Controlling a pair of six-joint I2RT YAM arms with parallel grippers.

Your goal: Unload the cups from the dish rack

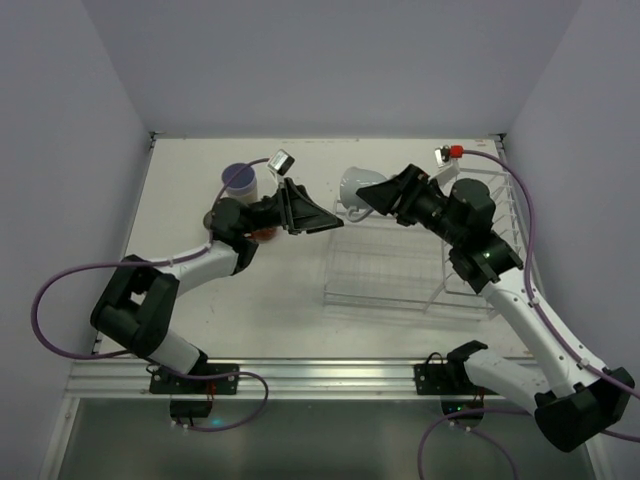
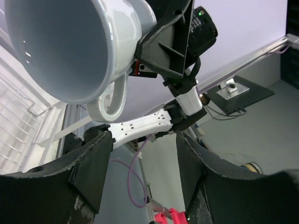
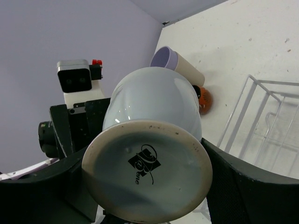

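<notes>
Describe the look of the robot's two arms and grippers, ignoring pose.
Both the left arm and right arm have white links with blocky black joints. The left gripper and right gripper carry black wedge-shaped fingers. Purple cables loop along each arm.

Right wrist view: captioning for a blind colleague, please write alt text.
A light blue-grey cup, its logo-stamped base facing the camera, is clamped in the right gripper. Behind it are the left arm's wrist camera, a lavender-mouthed tumbler, an orange-red mug and the white wire dish rack.

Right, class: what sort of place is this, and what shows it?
Probably a robotics lab bench, not a kitchen: two arms bolted to a metal rail, plain walls boxing a white table.
</notes>
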